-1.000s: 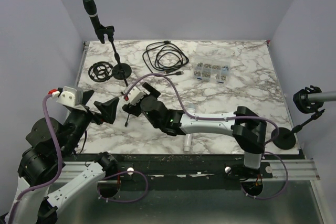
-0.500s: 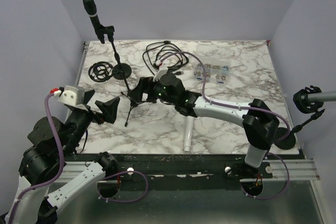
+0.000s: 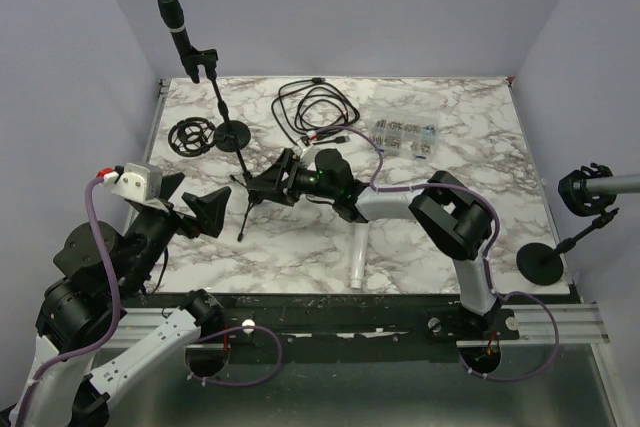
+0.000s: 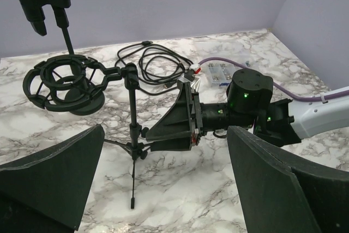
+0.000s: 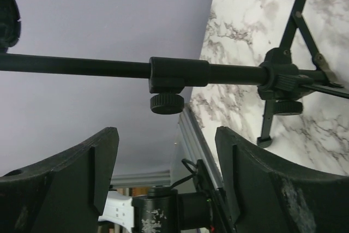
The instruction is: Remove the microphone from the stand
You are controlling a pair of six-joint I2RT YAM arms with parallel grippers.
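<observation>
Marble table (image 3: 500,137), both arms extended over its left half. Right gripper (image 3: 268,183): jaws spread wide and gripping nothing. The pole of a small tripod stand (image 5: 98,67) crosses the gap just past the fingertips, untouched. Left gripper (image 3: 188,199): also wide open and empty, near the table's left edge. The microphone (image 3: 172,15) sits in the clip atop the round-based stand (image 3: 219,99) at the far left corner, well apart from both grippers.
</observation>
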